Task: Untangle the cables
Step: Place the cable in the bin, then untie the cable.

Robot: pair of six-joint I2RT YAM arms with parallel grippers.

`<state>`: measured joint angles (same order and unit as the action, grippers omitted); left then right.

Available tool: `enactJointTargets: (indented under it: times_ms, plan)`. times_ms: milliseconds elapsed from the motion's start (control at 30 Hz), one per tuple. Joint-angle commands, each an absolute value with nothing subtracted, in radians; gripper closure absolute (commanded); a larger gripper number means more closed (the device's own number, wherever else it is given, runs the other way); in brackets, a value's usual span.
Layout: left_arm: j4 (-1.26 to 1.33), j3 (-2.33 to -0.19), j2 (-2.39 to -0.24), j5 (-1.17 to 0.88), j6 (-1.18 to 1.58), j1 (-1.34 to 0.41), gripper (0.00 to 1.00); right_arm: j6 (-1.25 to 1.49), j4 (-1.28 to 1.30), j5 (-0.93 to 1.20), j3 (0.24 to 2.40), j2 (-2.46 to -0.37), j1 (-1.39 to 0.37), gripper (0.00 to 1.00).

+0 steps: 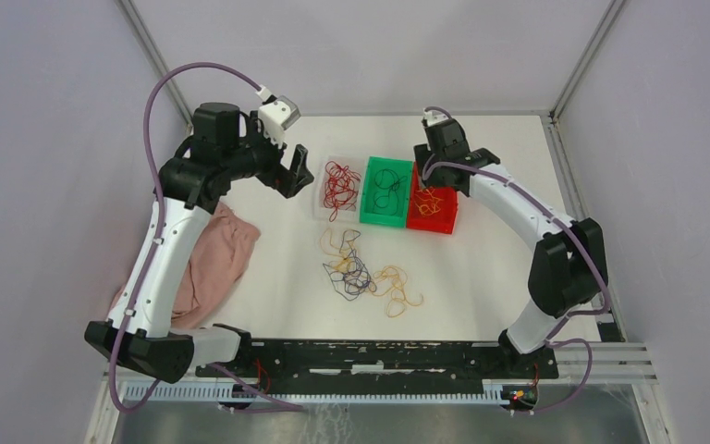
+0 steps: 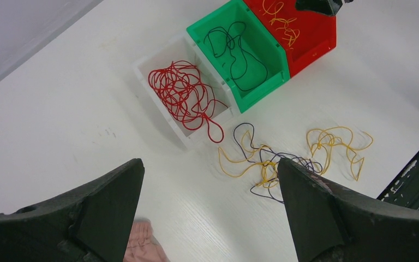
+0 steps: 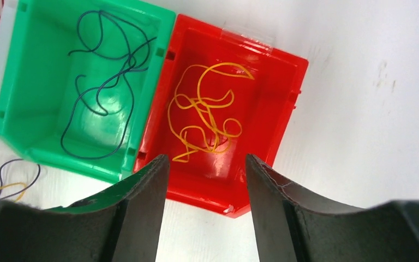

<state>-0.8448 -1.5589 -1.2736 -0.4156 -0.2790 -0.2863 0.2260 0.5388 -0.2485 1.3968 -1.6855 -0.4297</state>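
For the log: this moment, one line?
left gripper open | right gripper open over red bin | yellow cables inside | tangle on table

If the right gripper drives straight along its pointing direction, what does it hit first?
Probably the yellow-orange cable coiled in the red bin, then the bin's floor; height above it is unclear.

This is a robotics lab cell. A bare white table [image 1: 277,314] is boxed in by plain pale panels [image 1: 46,139] on aluminium posts [image 1: 153,55], and white-and-black robot arms [image 1: 162,250] are bolted to a black rail [image 1: 379,356]. Just ahead of the fingers [image 3: 136,207] of the right gripper [image 3: 206,164] sit a green bin [image 3: 33,71] and a red bin [image 3: 273,98] (plain plastic sorting trays, side by side).
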Motion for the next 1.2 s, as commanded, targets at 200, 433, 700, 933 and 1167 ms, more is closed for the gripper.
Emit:
enactJointTargets:
  times_ms: [200, 433, 700, 933, 1167]
  plan:
    - [-0.839, -1.522, -1.263, -0.482, -0.323, -0.275, 0.01, 0.31, 0.549, -0.167, 1.141, -1.338, -0.661, 0.34]
    - [-0.865, -1.43, -1.248, -0.578, -0.362, -0.275, 0.01, 0.336, 0.423, 0.101, 0.902, -1.208, -0.788, 0.26]
    - [-0.923, -1.432, -1.236, -0.607, -0.389, -0.274, 0.01, 0.17, 0.323, 0.159, 0.799, -1.31, -0.788, 0.35]
    - [-0.928, -1.427, -1.222, -0.617, -0.398, -0.275, 0.0, 0.116, 0.241, 0.135, 0.79, -1.41, -0.788, 0.41]
    - [-0.928, -1.416, -1.213, -0.623, -0.404, -0.275, 0.01, 0.131, 0.212, 0.174, 0.784, -1.407, -0.788, 0.75]
